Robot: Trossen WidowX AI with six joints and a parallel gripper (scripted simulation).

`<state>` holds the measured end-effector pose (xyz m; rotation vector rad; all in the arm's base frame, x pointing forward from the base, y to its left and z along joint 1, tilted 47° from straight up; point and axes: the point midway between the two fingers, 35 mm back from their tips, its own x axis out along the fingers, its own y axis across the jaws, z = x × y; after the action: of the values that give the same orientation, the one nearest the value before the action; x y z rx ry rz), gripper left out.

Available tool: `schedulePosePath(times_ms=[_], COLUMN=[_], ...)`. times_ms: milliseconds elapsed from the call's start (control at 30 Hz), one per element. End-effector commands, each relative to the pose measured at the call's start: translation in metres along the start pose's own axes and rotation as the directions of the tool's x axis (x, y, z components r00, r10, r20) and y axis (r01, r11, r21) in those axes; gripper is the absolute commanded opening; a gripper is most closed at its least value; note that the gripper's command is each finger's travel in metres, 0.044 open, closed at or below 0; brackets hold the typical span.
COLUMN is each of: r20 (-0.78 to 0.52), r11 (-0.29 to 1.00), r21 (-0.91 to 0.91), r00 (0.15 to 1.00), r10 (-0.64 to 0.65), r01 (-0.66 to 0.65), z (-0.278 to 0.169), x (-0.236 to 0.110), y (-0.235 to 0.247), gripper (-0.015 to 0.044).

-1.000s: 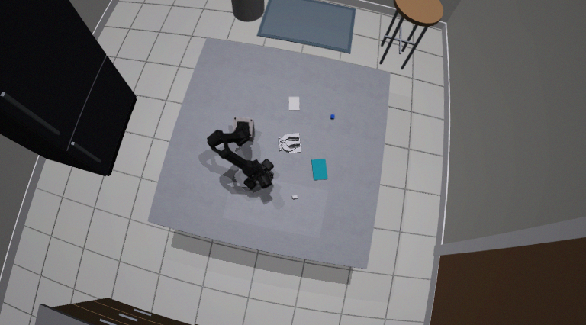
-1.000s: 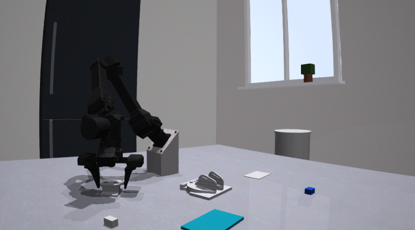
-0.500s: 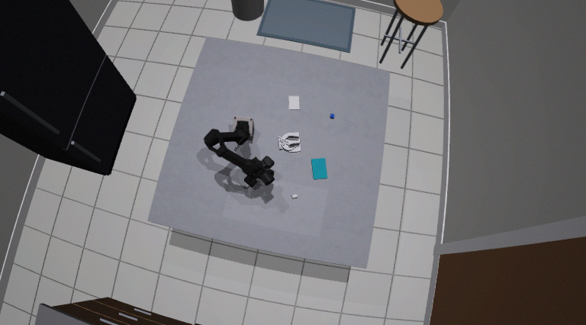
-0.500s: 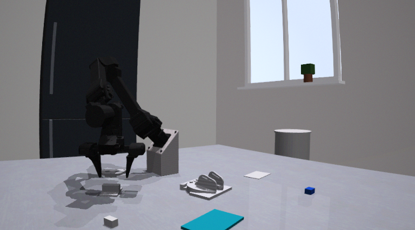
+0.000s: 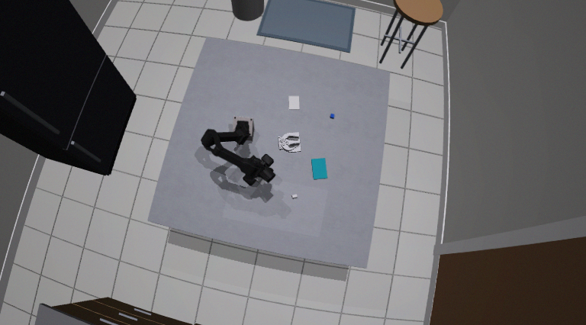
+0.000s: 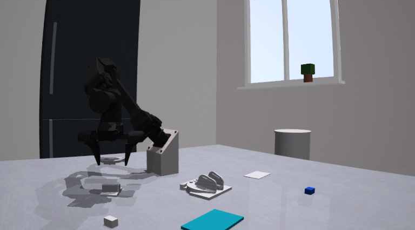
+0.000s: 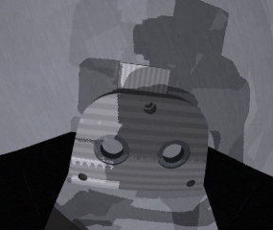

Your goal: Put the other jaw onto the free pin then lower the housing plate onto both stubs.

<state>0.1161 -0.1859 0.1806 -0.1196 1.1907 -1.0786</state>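
Note:
The pale housing plate (image 6: 112, 160) (image 7: 143, 126), with two large round holes, is held raised above the table. My gripper (image 6: 112, 164) (image 7: 139, 146) is shut on its two sides, with the fingers wide apart. In the exterior view the plate looks about level. The white base plate (image 6: 223, 188) lies on the table, to the right of my gripper in that view. Two grey jaws (image 5: 294, 142) (image 6: 206, 182) lie side by side on it. Whether their teeth mesh, and the stubs themselves, are too small to tell.
A small ribbed stand (image 6: 111, 188) (image 7: 147, 79) is below the held plate. A teal slab (image 5: 319, 168) (image 6: 213, 220), a small pale block (image 5: 294, 196) (image 6: 111, 221), a white square (image 5: 294, 102) (image 6: 256, 174) and a blue cube (image 5: 332, 116) (image 6: 309, 190) lie around the base.

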Motion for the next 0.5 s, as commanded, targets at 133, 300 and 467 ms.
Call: schedulePosePath(times_ms=[133, 300, 467], r20=[0.0, -0.008, -0.017], r11=[1.0, 0.997, 0.992], r21=[-0.023, -0.07, -0.116], r00=[1.0, 1.0, 0.999], r10=[0.008, 0.026, 0.041], r01=[-0.008, -0.026, -0.042], z=[0.004, 0.009, 0.012], x=[-0.001, 0.002, 0.004], y=[0.008, 0.024, 0.039], gripper=[0.0351, 0.0351, 0.0351])
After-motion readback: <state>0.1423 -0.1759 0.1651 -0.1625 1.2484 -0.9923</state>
